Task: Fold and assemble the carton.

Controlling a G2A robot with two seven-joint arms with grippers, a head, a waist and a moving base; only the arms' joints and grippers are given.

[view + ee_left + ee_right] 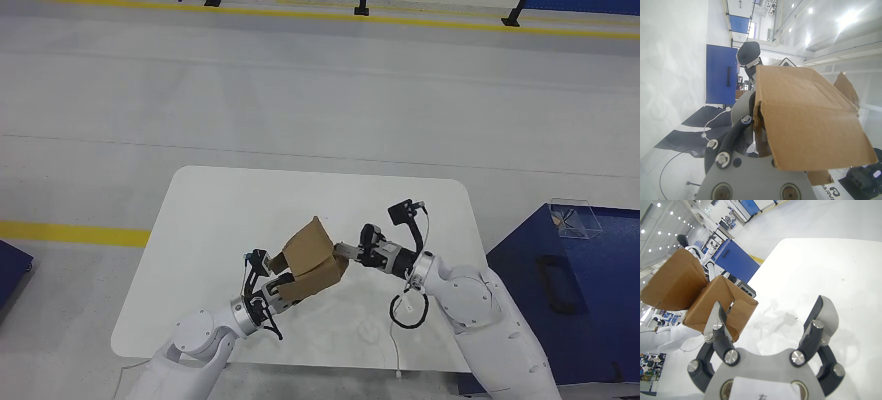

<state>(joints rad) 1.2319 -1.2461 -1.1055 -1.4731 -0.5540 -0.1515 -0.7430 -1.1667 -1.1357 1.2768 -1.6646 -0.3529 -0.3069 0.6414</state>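
Pinching the carton (308,262) with my left gripper (276,290): fingers closed on its lower wall. They are mostly hidden behind cardboard in the left wrist view, where a wide brown panel lies right across them. My right gripper (768,302) is spread wide, not gripping. One right finger (718,315) touches the carton's open end, its tip lying against a short inner flap at the mouth. The other finger (824,311) hangs well apart from the cardboard, over the bare table (810,266).

The carton sits between my two grippers, tilted, with its open mouth turned toward the right fingers. Body only part-formed: walls up as a sleeve, end flaps loose. One large flap (674,285) splays out on the side away from my right fingers. A smaller flap is folded partway in at the mouth.

Outward from both grippers, the white table with rounded corners runs on past the right fingertips. A blue cabinet (570,300) stands beyond my right arm, off the table.
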